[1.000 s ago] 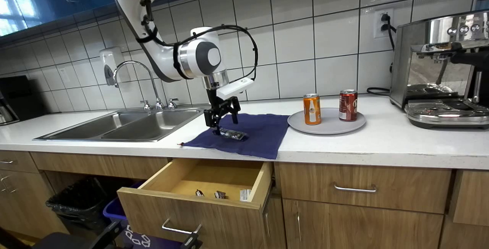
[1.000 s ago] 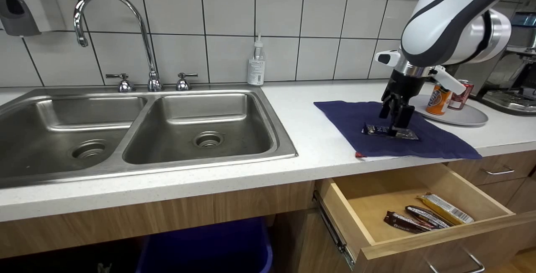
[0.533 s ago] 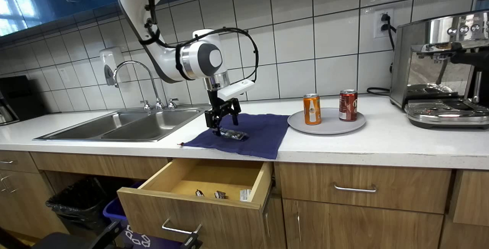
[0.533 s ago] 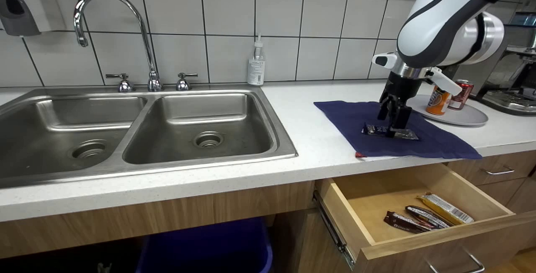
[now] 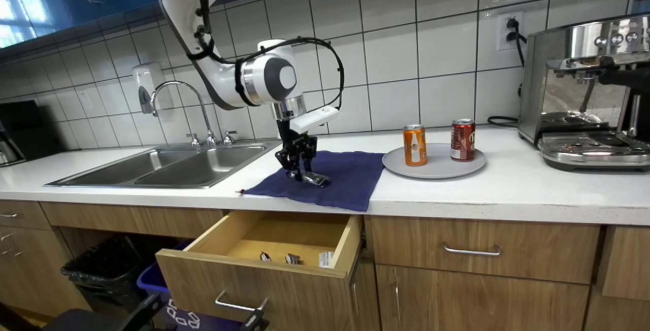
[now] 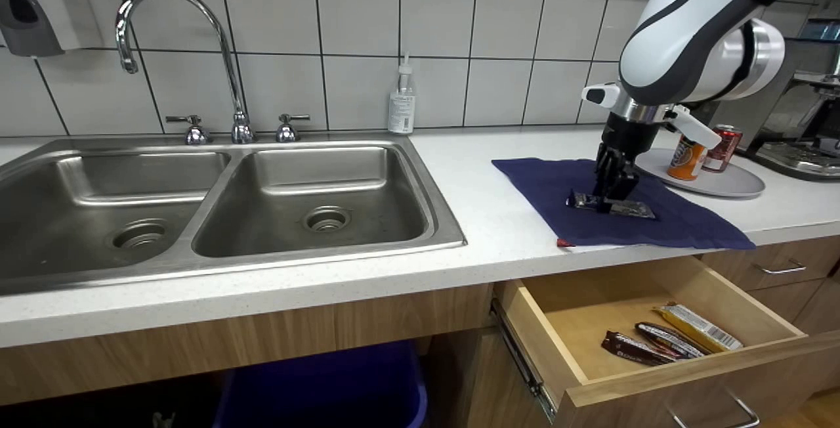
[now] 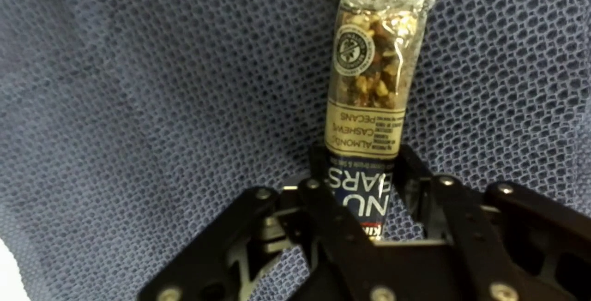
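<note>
A wrapped nut bar (image 7: pixel 367 125) lies flat on a dark blue cloth (image 6: pixel 551 182), pinched from both sides by the tool (image 7: pixel 363 162). The cloth is spread on the white surface (image 6: pixel 466 172); beside it a grey plate (image 5: pixel 437 156) bears an orange can (image 5: pixel 415 145) and a red can (image 5: pixel 462 140), both upright. Below, an open drawer (image 6: pixel 590 303) holds two dark wrapped bars (image 6: pixel 634 348) and a yellow wrapped bar (image 6: pixel 699 327).
</note>
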Available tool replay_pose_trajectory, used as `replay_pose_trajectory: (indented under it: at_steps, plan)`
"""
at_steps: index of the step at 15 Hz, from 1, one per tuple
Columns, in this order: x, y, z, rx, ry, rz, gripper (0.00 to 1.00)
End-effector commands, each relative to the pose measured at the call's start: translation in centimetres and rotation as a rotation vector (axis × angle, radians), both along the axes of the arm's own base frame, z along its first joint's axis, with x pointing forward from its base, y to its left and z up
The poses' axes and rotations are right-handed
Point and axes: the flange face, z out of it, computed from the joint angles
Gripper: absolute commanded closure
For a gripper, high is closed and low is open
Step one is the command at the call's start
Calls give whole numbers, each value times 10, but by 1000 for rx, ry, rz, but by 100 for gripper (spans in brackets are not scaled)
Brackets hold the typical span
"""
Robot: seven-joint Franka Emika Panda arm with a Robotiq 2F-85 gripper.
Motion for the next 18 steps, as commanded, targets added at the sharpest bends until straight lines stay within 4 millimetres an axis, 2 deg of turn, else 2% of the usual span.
replay_pose_trajectory:
  at_steps: [1,2,18]
  plan:
    - [7,0,4,0,11,-3,88]
    - [7,-1,5,0,11,-4,94]
    - [-3,-5,21,6,-30,-4,93]
